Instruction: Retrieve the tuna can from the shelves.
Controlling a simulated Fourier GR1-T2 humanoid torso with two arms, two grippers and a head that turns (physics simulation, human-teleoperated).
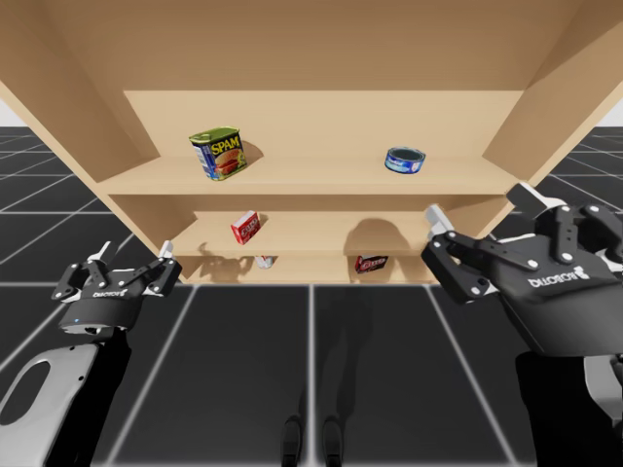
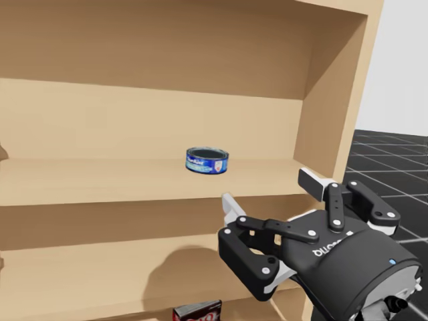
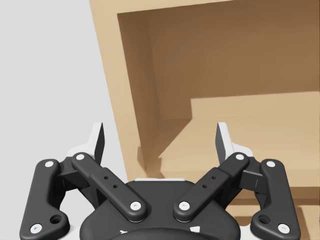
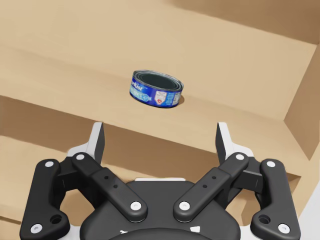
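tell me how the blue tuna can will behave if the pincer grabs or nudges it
The blue tuna can looks squat, wider than tall, so it probably won't tip; a nudge would likely slide it along the shelf. Its wall looks like rigid metal, so it should keep its shape when squeezed. The smooth curved side might slip in my open right pincer.
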